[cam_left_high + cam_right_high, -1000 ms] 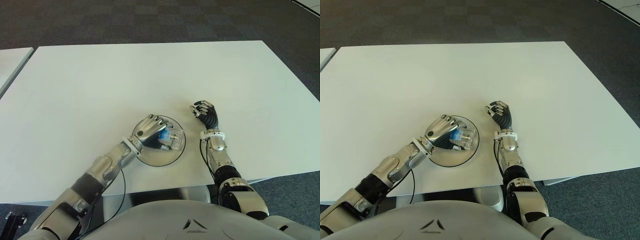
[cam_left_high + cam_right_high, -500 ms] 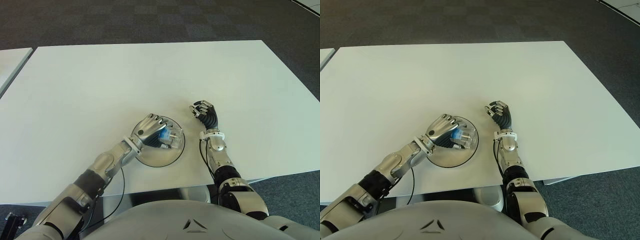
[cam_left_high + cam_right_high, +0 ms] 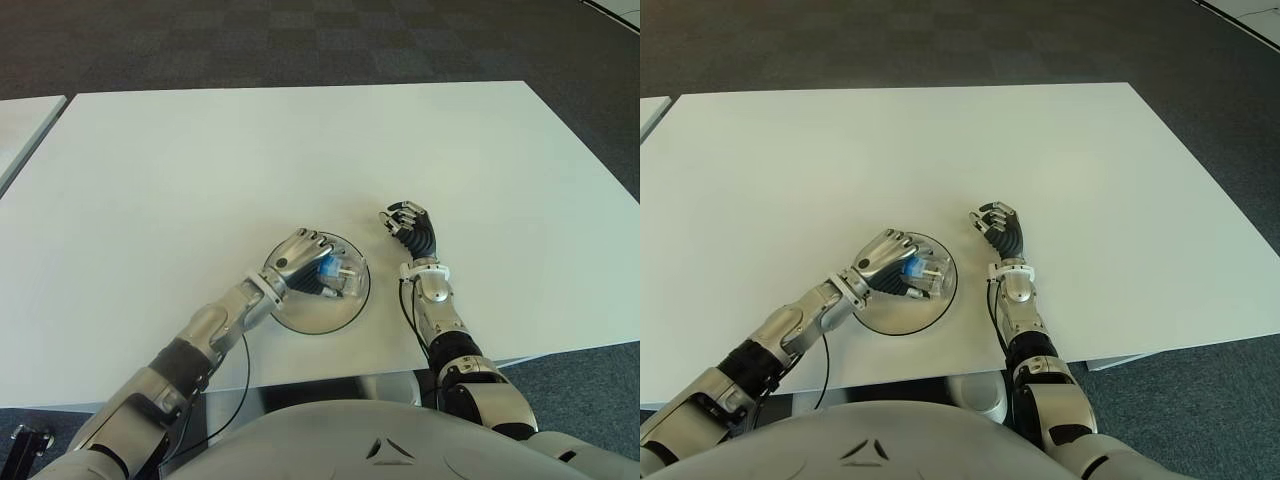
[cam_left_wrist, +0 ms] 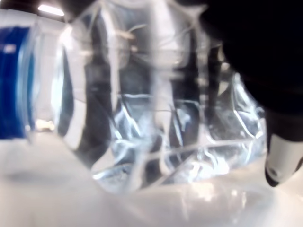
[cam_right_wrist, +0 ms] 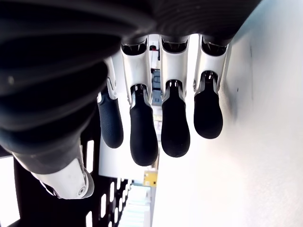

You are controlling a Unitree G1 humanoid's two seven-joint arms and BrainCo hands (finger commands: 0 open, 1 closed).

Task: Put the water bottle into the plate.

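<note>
We saw a broad white desk (image 3: pixel 300 150) filling most of the head camera's view, with dark carpet (image 3: pixel 300 40) beyond its far edge. Near the front edge of the desk sat a round clear plate (image 3: pixel 310 312), and the left robot hand (image 3: pixel 300 262) reached over its far-left part, knuckles up. That robot hand was curled around the water bottle (image 3: pixel 335 276), a clear crumpled bottle with a blue cap, which lay on its side inside the plate, its free end poking out toward the right from under the fingers. In the left wrist view the water bottle (image 4: pixel 142 109) filled nearly the whole picture (its blue cap (image 4: pixel 14 80) at one edge), with a dark fingertip (image 4: pixel 281 158) pressed beside it and the pale surface just beneath. The right robot hand (image 3: pixel 408 225) showed just to the right of the plate, apart from it, fingers (image 5: pixel 175 127) loosely curled and holding nothing.
</note>
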